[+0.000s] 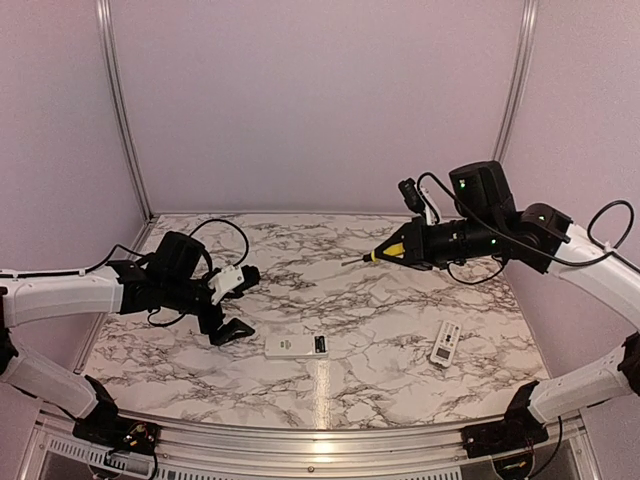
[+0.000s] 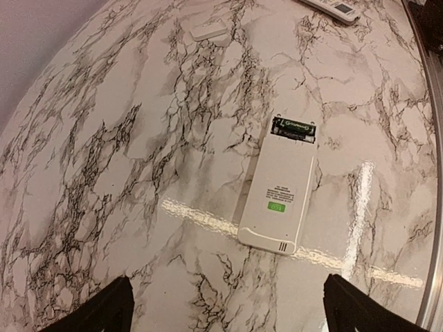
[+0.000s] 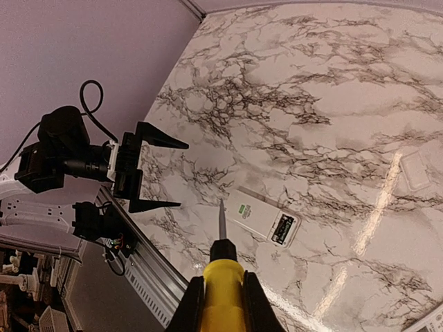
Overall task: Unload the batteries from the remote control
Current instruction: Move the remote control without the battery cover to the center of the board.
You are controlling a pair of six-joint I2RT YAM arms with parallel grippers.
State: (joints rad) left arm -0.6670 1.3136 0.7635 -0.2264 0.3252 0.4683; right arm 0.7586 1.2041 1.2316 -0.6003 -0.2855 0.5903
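The batteries are sitting in the open remote, centre-right in the left-wrist view, their count unclear. The left gripper is gaping empty. The right gripper, partly cropped, is clamping the screwdriver.

The work surface is a table top with a white marble pattern veined in grey-black. Its finish is glossy enough to carry a bright, narrow streak of reflected light near the front edge. Plain matte panels in pale lilac enclose it on three sides: a back wall, a left wall and a right wall, joined at the rear corners by silver metal posts, and a silver metal rail runs along the near edge of the table.
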